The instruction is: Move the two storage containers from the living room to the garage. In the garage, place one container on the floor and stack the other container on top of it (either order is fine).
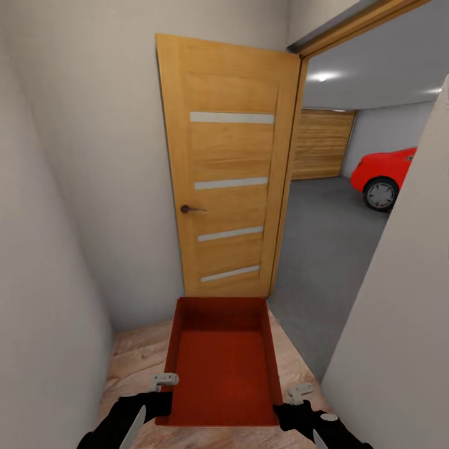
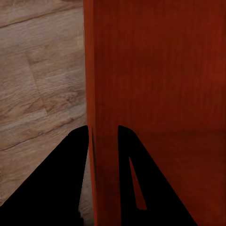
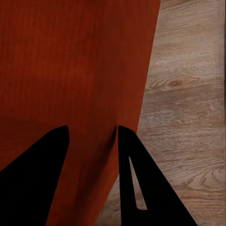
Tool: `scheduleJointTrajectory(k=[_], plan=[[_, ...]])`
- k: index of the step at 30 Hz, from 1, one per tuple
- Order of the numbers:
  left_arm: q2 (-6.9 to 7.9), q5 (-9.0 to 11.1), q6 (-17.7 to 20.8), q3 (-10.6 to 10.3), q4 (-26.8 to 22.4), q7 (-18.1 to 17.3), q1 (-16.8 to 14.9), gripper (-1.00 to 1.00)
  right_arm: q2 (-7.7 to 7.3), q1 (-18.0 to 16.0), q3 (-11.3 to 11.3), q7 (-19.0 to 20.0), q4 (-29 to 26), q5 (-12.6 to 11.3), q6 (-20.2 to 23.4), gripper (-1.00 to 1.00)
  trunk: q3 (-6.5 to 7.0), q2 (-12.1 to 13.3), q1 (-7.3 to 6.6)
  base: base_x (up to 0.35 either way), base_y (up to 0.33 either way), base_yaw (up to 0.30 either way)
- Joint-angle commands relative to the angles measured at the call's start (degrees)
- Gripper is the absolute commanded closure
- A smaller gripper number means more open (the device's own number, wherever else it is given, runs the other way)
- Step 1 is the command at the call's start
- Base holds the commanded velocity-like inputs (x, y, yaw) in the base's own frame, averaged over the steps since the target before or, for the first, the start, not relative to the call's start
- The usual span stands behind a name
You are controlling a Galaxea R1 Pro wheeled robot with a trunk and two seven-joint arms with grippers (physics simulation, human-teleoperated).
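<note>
**Garage doorway ahead and to the right of the carried bin**

Garage floor (image 1: 324, 249) lies ahead-right. One storage container (image 1: 223, 365) hangs lengthwise ahead, left tool (image 1: 163, 379) and right tool (image 1: 299, 393) each clamped on a long side wall, both equally near.

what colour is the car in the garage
Bright red car, seen best in the head view, parked on the grey garage floor past the open door.

The right gripper (image 3: 89, 134) clamped the red bin's (image 3: 75, 66) thin wall, with wood floor (image 3: 188, 117) toward three o'clock.
</note>
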Motion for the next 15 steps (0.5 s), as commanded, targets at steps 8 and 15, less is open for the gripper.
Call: scheduleJointTrajectory(k=[8,15], plan=[[-2.0,0.0,-1.73,-0.11,-0.17,0.32,-0.02,1.0,1.14,-0.05,-0.39,0.19,0.13,0.71,0.37,1.0,0.03,-0.13,0.07,0.292,0.194,-0.269],[-2.0,0.0,-1.75,-0.08,-0.17,0.31,-0.02,1.0,1.14,-0.05,-0.39,0.19,0.13,0.73,0.37,1.0,0.18,-0.13,0.07,0.292,0.193,-0.269]])
